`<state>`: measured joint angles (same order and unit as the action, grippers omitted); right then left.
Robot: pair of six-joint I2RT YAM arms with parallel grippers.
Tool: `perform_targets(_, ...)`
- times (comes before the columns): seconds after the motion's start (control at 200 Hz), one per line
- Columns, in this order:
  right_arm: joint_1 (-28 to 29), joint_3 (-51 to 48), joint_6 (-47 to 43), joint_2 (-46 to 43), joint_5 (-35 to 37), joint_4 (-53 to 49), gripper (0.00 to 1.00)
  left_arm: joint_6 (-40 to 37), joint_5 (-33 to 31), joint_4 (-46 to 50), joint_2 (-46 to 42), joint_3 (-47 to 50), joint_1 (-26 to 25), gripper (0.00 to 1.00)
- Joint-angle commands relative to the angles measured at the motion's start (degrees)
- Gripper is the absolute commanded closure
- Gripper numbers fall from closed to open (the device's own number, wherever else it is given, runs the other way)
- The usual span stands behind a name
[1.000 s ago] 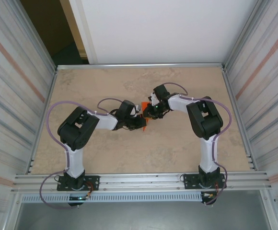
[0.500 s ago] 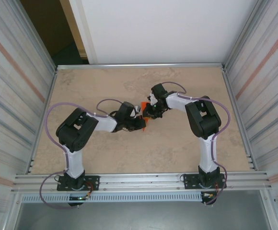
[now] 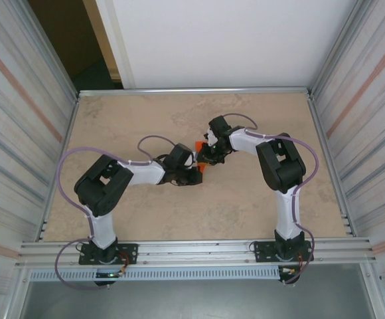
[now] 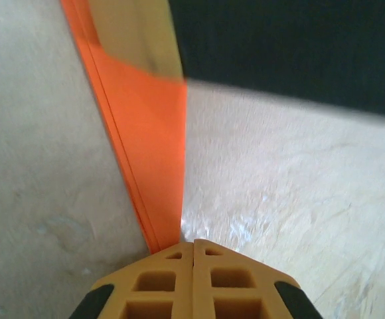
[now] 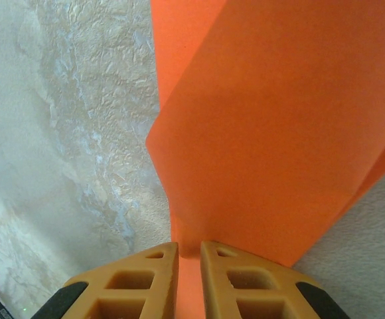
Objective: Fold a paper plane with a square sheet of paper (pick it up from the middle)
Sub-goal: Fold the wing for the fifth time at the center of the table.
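Note:
The orange sheet of paper [image 3: 202,167], folded into creased layers, sits between the two grippers at the table's middle. In the right wrist view the paper [image 5: 265,133] spreads wide ahead, and its lower end runs into the narrow gap of my right gripper [image 5: 189,249], which is part open around it. In the left wrist view the paper [image 4: 149,133] is a narrow layered strip whose lower end meets the tip of my left gripper [image 4: 192,244]. Those jaws are pressed together, with the strip just left of their seam. From above, my left gripper [image 3: 192,174] and right gripper [image 3: 206,158] nearly touch.
The beige stone-pattern table [image 3: 146,119] is walled by metal panels left and right, with a rail [image 3: 192,249] along the near edge. The right arm's dark body [image 4: 292,46] hangs close ahead of the left gripper. Open tabletop lies to the far left, far right and front.
The left arm's elbow has swung out to the left and its wrist has shifted slightly right. The right gripper has barely moved, and the paper stays between the grippers.

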<state>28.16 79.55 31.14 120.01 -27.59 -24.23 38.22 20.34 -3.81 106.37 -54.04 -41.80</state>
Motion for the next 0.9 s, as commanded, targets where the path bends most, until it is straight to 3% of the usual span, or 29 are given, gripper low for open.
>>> perform_targets(0.0, 0.29, -0.53, 1.12, 4.14, 6.14, -2.96, 0.83, -2.44, -0.69, 7.69, -1.46, 1.07, -0.97, 0.98)
perform_targets(0.256, 0.45, -0.8, 1.45, 3.93, 6.21, -3.19, 0.83, -3.03, -0.94, 9.36, -5.83, 2.12, -0.59, 0.98)
perform_targets(0.446, 0.67, -2.17, 4.62, 2.06, 6.65, -3.04, 0.82, -1.31, -0.05, 5.05, -12.25, 2.26, 0.26, 0.96)
perform_targets(0.677, 0.58, -5.77, 12.42, -0.57, 5.76, 0.27, 0.83, 0.83, 0.95, 0.33, -6.11, -0.55, 0.76, 0.96)
perform_targets(0.897, 0.05, -6.96, 14.06, -1.11, 4.67, 1.63, 0.83, 1.31, 0.85, -2.14, -1.11, -2.54, 2.77, 0.98)
